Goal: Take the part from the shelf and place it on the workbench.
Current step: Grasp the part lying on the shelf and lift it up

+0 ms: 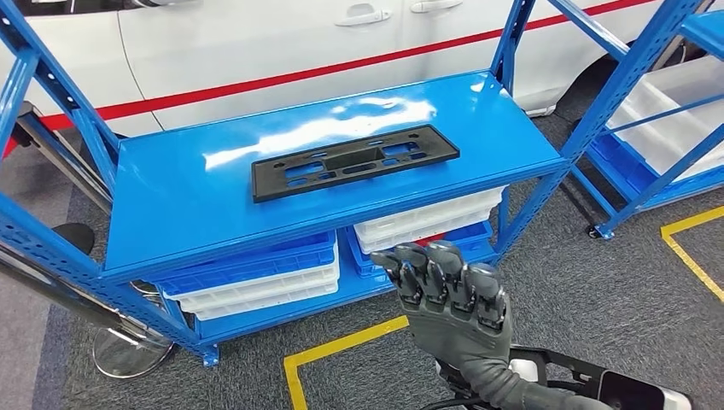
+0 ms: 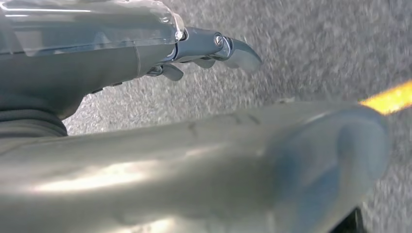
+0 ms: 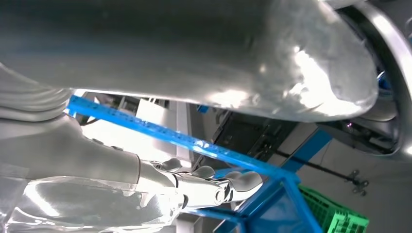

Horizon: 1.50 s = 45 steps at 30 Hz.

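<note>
Robot hand (image 1: 448,295) below shelved part (image 1: 354,161)

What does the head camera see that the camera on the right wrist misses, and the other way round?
Head view alone: the black part lying flat on the top of the blue shelf, white trays stacked below, a white car behind, and yellow floor tape.

Right wrist view alone: a green crate, seen past the blue rack beams.

Both share: the right hand, raised in front of the shelf with nothing in it, and blue shelf framing.
</note>
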### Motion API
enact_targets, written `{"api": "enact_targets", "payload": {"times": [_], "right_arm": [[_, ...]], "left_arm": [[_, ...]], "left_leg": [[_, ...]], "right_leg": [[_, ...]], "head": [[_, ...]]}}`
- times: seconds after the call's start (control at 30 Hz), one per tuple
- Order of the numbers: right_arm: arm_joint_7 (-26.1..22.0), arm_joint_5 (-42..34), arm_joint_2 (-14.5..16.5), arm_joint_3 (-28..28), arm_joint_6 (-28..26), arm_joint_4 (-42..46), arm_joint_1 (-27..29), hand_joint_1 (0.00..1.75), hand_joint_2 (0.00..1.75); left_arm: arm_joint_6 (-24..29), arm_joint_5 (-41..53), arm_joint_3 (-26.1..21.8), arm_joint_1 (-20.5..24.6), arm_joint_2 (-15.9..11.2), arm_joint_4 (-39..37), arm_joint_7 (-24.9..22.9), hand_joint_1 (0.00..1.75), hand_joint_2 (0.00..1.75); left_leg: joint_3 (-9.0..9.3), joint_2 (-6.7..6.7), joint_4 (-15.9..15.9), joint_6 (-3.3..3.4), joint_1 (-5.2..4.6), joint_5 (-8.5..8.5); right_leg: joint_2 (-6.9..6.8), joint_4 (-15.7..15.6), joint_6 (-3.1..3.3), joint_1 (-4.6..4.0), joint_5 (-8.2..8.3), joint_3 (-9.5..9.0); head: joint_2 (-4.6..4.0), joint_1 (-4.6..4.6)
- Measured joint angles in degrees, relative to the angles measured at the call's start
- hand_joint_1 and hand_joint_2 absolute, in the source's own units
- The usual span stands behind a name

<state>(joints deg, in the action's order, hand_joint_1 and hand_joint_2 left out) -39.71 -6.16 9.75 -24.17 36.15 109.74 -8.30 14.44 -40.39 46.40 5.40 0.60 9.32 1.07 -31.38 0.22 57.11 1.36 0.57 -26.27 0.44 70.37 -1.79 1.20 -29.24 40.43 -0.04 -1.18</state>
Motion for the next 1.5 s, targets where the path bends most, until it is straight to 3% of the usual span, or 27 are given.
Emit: {"api": "enact_targets", "payload": {"times": [0.03, 0.1, 0.27, 0.33, 0.4, 0.43, 0.47, 0.5, 0.6, 0.67, 0.8, 0.87, 0.93, 0.97, 1.0, 1.03, 1.07, 1.13, 1.2, 1.27, 1.33, 1.43, 1.47, 1.5], "right_arm": [[0.01, 0.15, -0.01, 0.0, -0.48, -0.16, -0.04, 0.0, 0.0], [0.01, 0.33, -0.01, -0.02, -1.29, -0.5, -0.16, 0.0, 0.0], [0.02, 0.26, 0.01, -0.24, -1.88, -1.22, -0.22, 0.0, 0.0], [0.02, 0.06, 0.02, -0.5, -1.75, -1.51, -0.33, 0.0, 0.0], [0.02, -0.26, 0.01, -0.73, -1.46, -2.07, -0.44, 0.0, 0.0], [0.02, -0.43, 0.0, -0.8, -1.36, -2.46, -0.47, 0.0, 0.0], [0.02, -0.62, -0.03, -0.85, -1.29, -2.89, -0.5, 0.0, 0.0], [0.02, -0.76, -0.07, -0.87, -1.26, -3.31, -0.58, 0.0, 0.0], [0.02, -1.04, -0.26, -0.91, -1.3, -4.28, -0.95, 0.0, 0.0], [0.01, -1.09, -0.33, -0.92, -1.33, -4.62, -1.09, 0.0, 0.0], [0.02, -1.14, -0.49, -0.92, -1.93, -5.27, -1.39, 0.0, 0.0], [0.02, -1.15, -0.75, -0.93, -2.34, -5.88, -1.64, 0.0, 0.0], [0.02, -1.23, -1.08, -0.95, -2.4, -6.7, -1.73, 0.0, 0.0], [0.02, -1.28, -1.24, -0.95, -2.4, -7.1, -1.72, 0.0, 0.0], [0.02, -1.33, -1.37, -0.96, -2.41, -7.44, -1.72, 0.0, 0.0], [0.02, -1.36, -1.48, -0.96, -2.48, -7.71, -1.74, 0.0, 0.0], [0.02, -1.37, -1.57, -0.96, -2.6, -7.92, -1.76, 0.0, 0.0], [0.06, -1.19, -1.68, -0.99, -3.18, -8.28, -1.88, 0.0, 0.0], [0.31, -0.81, -1.77, -1.12, -4.15, -8.58, -2.0, 0.0, 0.0], [0.83, -0.64, -1.85, -1.37, -5.21, -8.78, -2.06, 0.0, 0.0], [1.28, -0.78, -1.9, -1.67, -5.88, -8.84, -2.26, 0.0, 0.0], [1.45, -1.24, -1.99, -2.13, -5.71, -9.07, -2.62, 0.0, 0.0], [1.48, -1.45, -2.04, -2.28, -5.5, -9.25, -2.7, 0.0, 0.0], [1.54, -1.67, -2.08, -2.4, -5.32, -9.44, -2.81, 0.0, 0.0]], "left_arm": [[0.07, -0.01, 0.0, 0.01, 0.07, 0.01, -0.04, 0.0, 0.0], [0.2, -0.03, 0.0, 0.04, 0.2, 0.01, -0.17, 0.0, 0.0], [0.28, -0.56, 0.0, 0.03, 0.29, 0.01, -0.77, 0.0, 0.0], [0.33, -0.81, 0.0, 0.01, 0.33, 0.01, -0.89, 0.0, 0.0], [0.39, -0.98, 0.0, -0.09, 0.41, 0.01, -0.96, 0.0, 0.0], [0.41, -1.02, 0.0, -0.13, 0.47, 0.01, -0.98, 0.0, 0.0], [0.42, -1.03, 0.0, -0.16, 0.54, 0.01, -0.99, 0.0, 0.0], [0.43, -1.03, 0.0, -0.17, 0.6, 0.01, -0.98, 0.0, 0.0], [0.43, -1.03, 0.0, -0.15, 0.68, 0.01, -0.92, 0.0, 0.0], [0.43, -1.03, 0.0, -0.13, 0.77, 0.01, -0.9, 0.0, 0.0], [0.44, -1.03, 0.0, -0.23, 0.96, 0.01, -0.9, 0.0, 0.0], [0.43, -1.04, 0.0, -0.13, 1.1, 0.01, -0.9, 0.0, 0.0], [0.43, -1.05, 0.0, -0.11, 1.32, 0.01, -0.92, 0.0, 0.0], [0.43, -1.06, 0.0, -0.14, 1.41, 0.01, -0.93, 0.0, 0.0], [0.43, -1.07, 0.0, -0.17, 1.51, 0.01, -0.96, 0.0, 0.0], [0.44, -1.07, 0.0, -0.18, 1.63, 0.01, -0.97, 0.0, 0.0], [0.45, -1.08, 0.0, -0.17, 1.79, 0.01, -0.99, 0.0, 0.0], [0.46, -1.04, 0.0, -0.13, 2.17, 0.01, -1.02, 0.0, 0.0], [0.42, -0.93, 0.01, -0.1, 2.5, 0.01, -1.06, 0.0, 0.0], [0.32, -0.7, 0.03, -0.01, 2.64, 0.01, -1.07, 0.0, 0.0], [0.29, -0.56, 0.07, 0.19, 2.66, 0.01, -1.02, 0.0, 0.0], [0.51, -0.86, 0.09, 0.35, 2.61, 0.01, -0.98, 0.0, 0.0], [0.57, -0.98, 0.09, 0.34, 2.59, 0.01, -0.99, 0.0, 0.0], [0.56, -1.03, 0.09, 0.33, 2.57, 0.01, -1.01, 0.0, 0.0]], "left_leg": [[0.07, 0.07, 0.13, -0.17, 0.03, -0.15], [0.05, 0.1, 0.49, -0.75, -0.11, -0.54], [-0.1, 0.26, 1.01, -2.31, 0.05, -1.25], [-1.89, 0.2, 5.01, -2.72, 0.18, -3.7], [-5.53, 0.17, 12.43, -2.88, 0.22, -7.04], [-7.13, 0.17, 15.42, -2.93, 0.23, -7.86], [-7.92, 0.17, 16.6, -2.94, 0.23, -7.57], [-7.65, 0.17, 15.54, -2.93, 0.25, -6.19], [-3.24, 0.11, 5.25, -2.58, 0.27, -0.82], [-1.8, 0.0, 1.92, -2.03, 0.12, -0.17], [-1.36, 0.04, 1.2, -0.56, -0.02, 0.0], [-1.1, 0.12, 0.91, 0.05, 0.0, 0.09], [-1.02, 0.15, 0.93, 0.41, -0.17, -0.06], [-0.93, 0.14, 0.94, 0.49, -0.26, -0.16], [-0.79, 0.1, 0.95, 0.54, -0.34, -0.28], [-0.54, 0.05, 0.95, 0.54, -0.41, -0.44], [-0.27, 0.0, 0.93, 0.48, -0.47, -0.64], [0.08, -0.04, 0.99, 0.16, -0.65, -1.05], [0.1, 0.04, 0.93, -0.38, -0.67, -1.29], [0.31, 0.14, 0.86, -1.01, -0.58, -1.59], [-0.49, 0.09, 3.12, -1.56, -0.56, -3.07], [-5.96, 0.01, 13.43, -2.24, -0.18, -7.23], [-7.61, 0.02, 16.03, -2.45, -0.01, -7.63], [-8.33, 0.02, 16.61, -2.64, 0.16, -6.9]], "right_leg": [[-0.21, -3.72, -0.02, 0.12, 1.89, -1.98], [-0.56, -9.9, 0.34, -0.09, 3.92, -5.19], [-0.39, -11.84, 1.96, -0.51, 4.02, -5.97], [-0.42, -12.26, 2.64, -0.31, 4.12, -6.27], [-0.42, -12.26, 3.0, -0.45, 4.01, -6.35], [-0.39, -12.23, 3.09, -0.53, 3.96, -6.37], [-0.33, -12.19, 3.12, -0.57, 3.89, -6.42], [-0.24, -12.12, 3.09, -0.58, 3.82, -6.49], [0.07, -11.7, 2.54, -0.64, 3.39, -6.66], [0.18, -11.5, 1.92, -0.78, 3.2, -6.56], [0.07, -10.64, 0.68, -0.58, 2.46, -6.32], [-0.09, -5.56, 0.3, -0.45, -0.34, -3.92], [-0.12, 1.76, 0.12, -0.46, -3.26, 0.01], [-0.12, 3.78, 0.13, -0.45, -3.44, 1.26], [-0.12, 3.76, 0.24, -0.47, -2.53, 1.52], [-0.13, 1.43, 0.49, -0.52, -0.62, 0.58], [-0.17, -2.38, 0.88, -0.68, 1.69, -1.13], [-0.41, -9.25, 1.75, -1.2, 4.48, -4.31], [-0.51, -11.43, 2.22, -1.64, 4.53, -5.18], [-0.39, -12.15, 2.5, -1.52, 4.56, -5.57], [-0.4, -12.99, 2.93, -1.15, 4.58, -6.38], [-0.47, -13.28, 3.44, -1.07, 4.19, -7.12], [-0.42, -13.25, 3.47, -1.06, 4.01, -7.3], [-0.33, -13.19, 3.42, -1.02, 3.81, -7.49]], "head": [[0.0, 0.01], [0.0, -0.01], [-0.01, -0.05], [0.0, -0.09], [0.0, -0.11], [-0.01, -0.1], [-0.01, -0.1], [-0.01, -0.1], [0.0, -0.09], [0.0, -0.03], [0.0, -0.01], [0.0, 0.01], [0.0, 0.01], [0.0, 0.01], [0.0, 0.01], [0.0, 0.01], [0.0, 0.02], [0.0, 0.02], [0.0, 0.0], [0.0, -0.02], [0.0, -0.09], [0.0, -0.19], [0.0, -0.19], [0.0, -0.19]]}}
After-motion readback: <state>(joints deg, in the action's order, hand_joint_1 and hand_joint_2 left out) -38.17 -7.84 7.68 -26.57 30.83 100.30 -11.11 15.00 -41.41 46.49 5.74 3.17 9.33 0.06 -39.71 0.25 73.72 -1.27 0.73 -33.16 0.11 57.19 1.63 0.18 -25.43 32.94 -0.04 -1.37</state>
